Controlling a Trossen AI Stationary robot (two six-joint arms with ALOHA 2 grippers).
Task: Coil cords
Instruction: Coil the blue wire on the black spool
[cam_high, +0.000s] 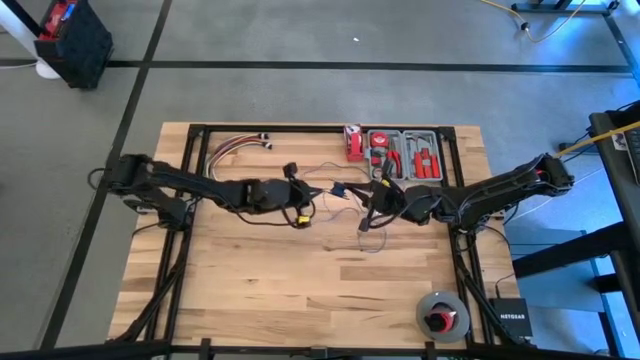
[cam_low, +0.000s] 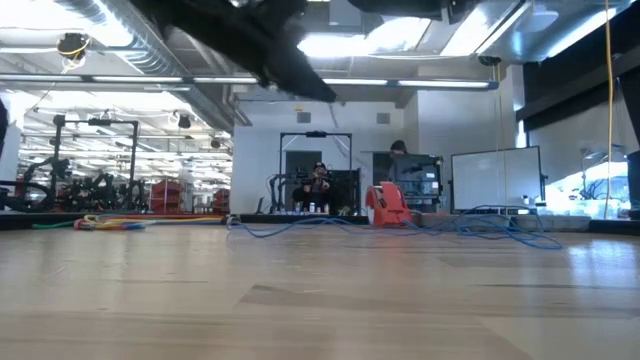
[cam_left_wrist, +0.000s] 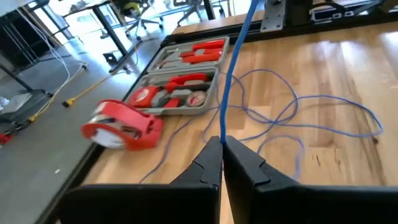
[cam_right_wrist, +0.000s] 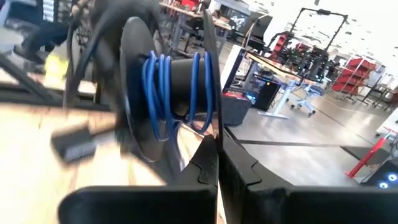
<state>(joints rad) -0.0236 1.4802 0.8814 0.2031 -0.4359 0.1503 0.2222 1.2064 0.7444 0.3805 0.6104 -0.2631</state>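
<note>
Table: pale wood planks, smooth, faint satin sheen, grain visible. Blue cord lying on it: thin, smooth plastic-looking sheath, slightly glossy. Tool tray at the table's far edge: grey, matt; tool handles in it red, glossy plastic. Tape dispenser beside the tray: shiny red plastic. Spool: black, matt plastic, blue cord wound round it.
</note>
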